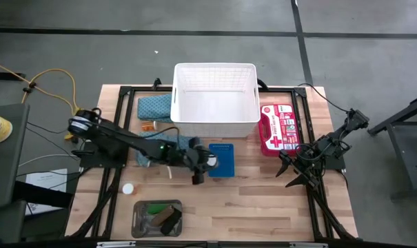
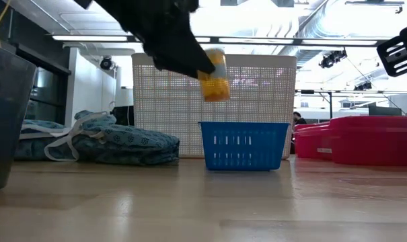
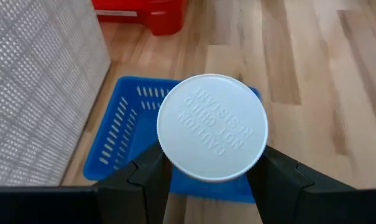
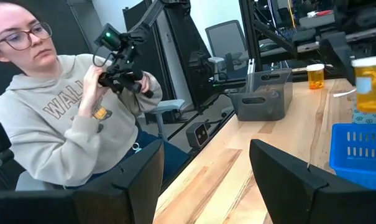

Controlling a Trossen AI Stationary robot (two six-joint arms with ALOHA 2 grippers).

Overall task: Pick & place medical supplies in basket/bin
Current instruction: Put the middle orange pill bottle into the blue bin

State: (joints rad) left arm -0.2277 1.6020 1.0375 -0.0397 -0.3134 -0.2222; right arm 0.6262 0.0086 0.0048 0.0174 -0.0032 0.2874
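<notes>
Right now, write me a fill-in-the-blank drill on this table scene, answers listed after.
1. The left gripper is shut on a pill bottle with a ____ cap.
2. The bottle hangs above a small ____ basket.
3. The right gripper waits, open, beside the ____ first-aid case.
4. The folded teal cloths lie ____ the big white basket.

Missing words: white; blue; red; outside

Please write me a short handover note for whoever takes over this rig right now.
Left gripper: shut on a white-capped orange pill bottle, held in the air above the small blue basket.
Right gripper: open, parked at the table's right side, holding nothing.
Large white basket looks empty; nothing placed there.
Left to do: teal cloths beside it, a second orange bottle, a third orange bottle, rolls in the grey tray.
</notes>
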